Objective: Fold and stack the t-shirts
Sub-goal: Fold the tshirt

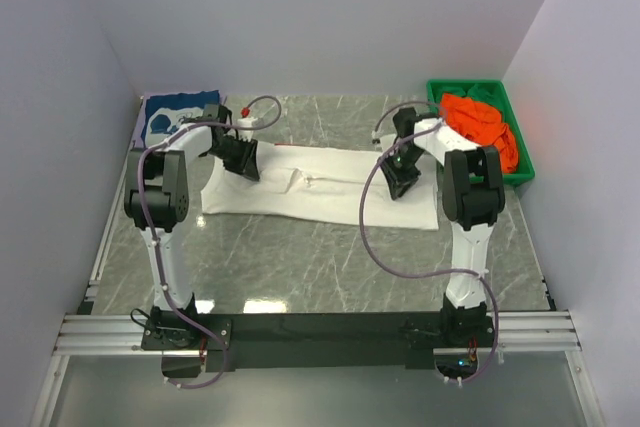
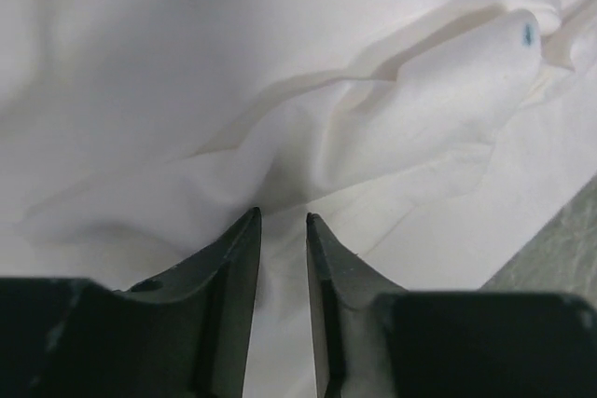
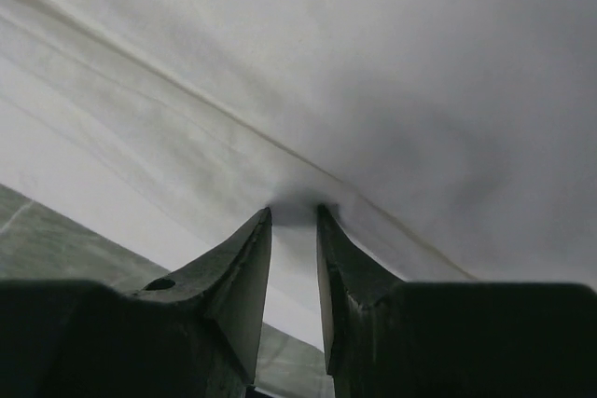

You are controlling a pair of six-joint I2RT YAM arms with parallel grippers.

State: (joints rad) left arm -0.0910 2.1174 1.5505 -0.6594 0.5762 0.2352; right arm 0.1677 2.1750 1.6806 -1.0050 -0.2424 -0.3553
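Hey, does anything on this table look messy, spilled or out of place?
Nothing spilled or damaged. The orange t-shirt is crumpled in the green bin, bulging above its rim, and the white t-shirt is creased in places.

Premises: a robotics laboratory test cell. Evidence: two robot arms, the left arm (image 1: 160, 197) and the right arm (image 1: 470, 192), stand bolted to an aluminium rail (image 1: 100, 332) along the bottom of the frame, with loose cables (image 1: 362, 217) looping over the work surface. The table (image 1: 300, 267) has a grey marble-pattern top and is closed in by plain white panels (image 1: 330, 17) (at the upper, left and right sides of the frame). A green plastic bin (image 1: 468, 85) holding orange cloth (image 1: 480, 122) sits at upper right. A white t-shirt (image 1: 320, 187) lies at centre.
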